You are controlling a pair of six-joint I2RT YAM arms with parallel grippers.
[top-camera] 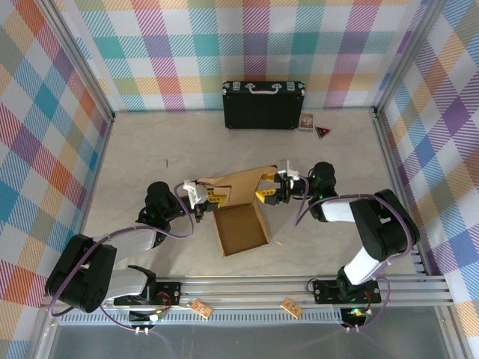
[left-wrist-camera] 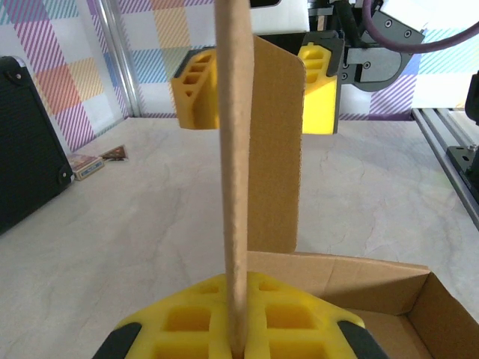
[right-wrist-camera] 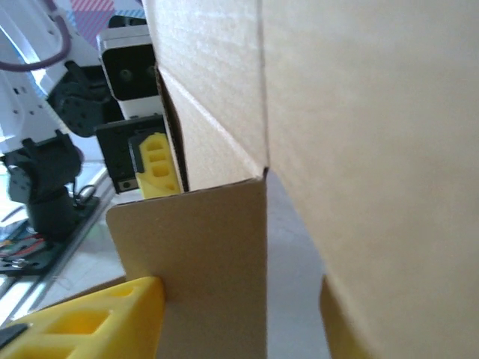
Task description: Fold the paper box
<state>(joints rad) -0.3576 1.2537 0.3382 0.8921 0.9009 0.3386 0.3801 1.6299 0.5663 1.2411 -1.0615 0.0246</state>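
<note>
Two arms on one sheet of card here. Nearest the bases sits the paper box (top-camera: 241,228), its shallow tray flat on the table (top-camera: 150,149), mouth up. Just beyond the tray the lid panel (top-camera: 238,185) stands raised on edge. The left gripper (top-camera: 212,197) is clamped shut on that panel's left edge, yellow fingers (left-wrist-camera: 187,321) tight on the card. The right gripper (top-camera: 269,194) comes in from the other side, jaws apart, straddling the side flap (left-wrist-camera: 275,142) without pinching it. I'd call this card light and stiff, willing to bend only along its scored creases and easy to dent, so free edges close to a crease are the place to hold. The long axis runs from tray to lid, away from the bases. Far back, well apart, the black case (top-camera: 263,105) stands at the wall.
</note>
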